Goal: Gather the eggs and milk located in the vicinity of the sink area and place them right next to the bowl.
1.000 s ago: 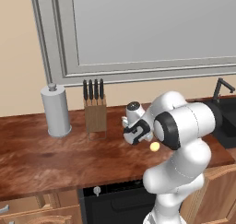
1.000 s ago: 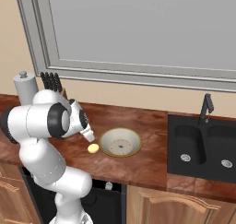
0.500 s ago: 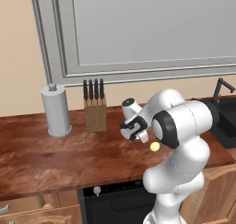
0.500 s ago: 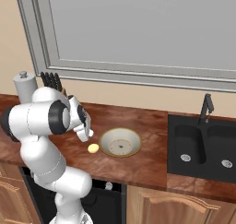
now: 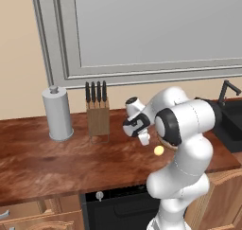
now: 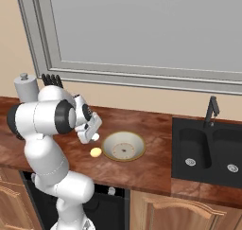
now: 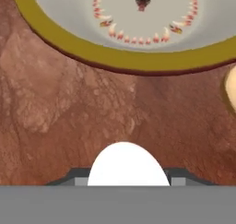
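We hold the white egg (image 7: 128,165) in the closed gripper (image 6: 88,133) above the counter (image 6: 151,165), left of the bowl (image 6: 124,146). The tan egg (image 6: 96,152) already lies just beside the bowl. We judge the white egg's placement and the milk remain outstanding.

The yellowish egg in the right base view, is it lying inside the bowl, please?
No, the yellowish egg lies on the wooden counter just outside the rim of the bowl.
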